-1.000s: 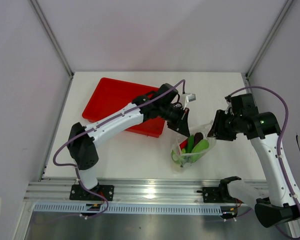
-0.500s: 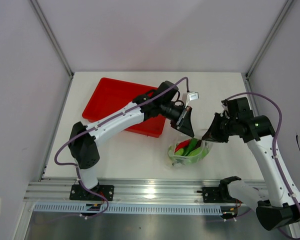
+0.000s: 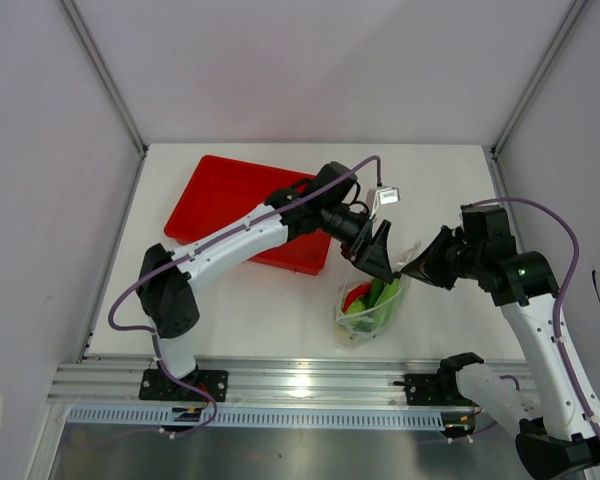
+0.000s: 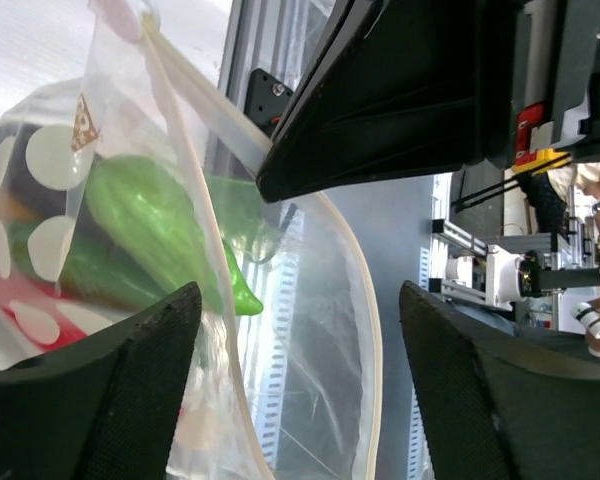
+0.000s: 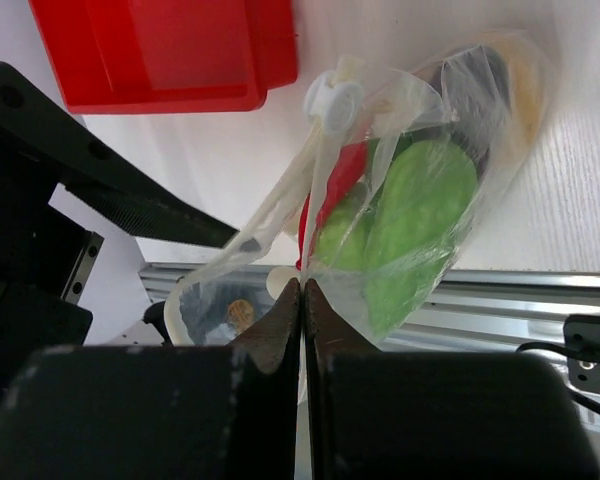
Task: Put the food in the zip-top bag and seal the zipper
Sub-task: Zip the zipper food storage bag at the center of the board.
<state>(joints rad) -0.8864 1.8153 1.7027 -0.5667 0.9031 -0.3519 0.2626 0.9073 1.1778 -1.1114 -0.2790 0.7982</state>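
Sagging soft and slippery under food (image 3: 373, 297), zip-top bag (image 3: 365, 325) hangs near red tray (image 3: 230, 200) from right gripper (image 3: 412, 268) pinched shut on its rim; left gripper (image 3: 382, 262) open astride zipper (image 4: 195, 95), likely the firmest hold.

On the counter (image 3: 280, 310), the tray (image 3: 230, 200) lies at ten o'clock of the bag (image 3: 352, 328). The bag sits near the counter's front edge, with the food (image 3: 378, 298) inside it. The left pincer (image 3: 380, 265) is at the bag's twelve o'clock, over its mouth. The right pincer (image 3: 411, 270) is just beside it at one o'clock, touching the bag's top edge.
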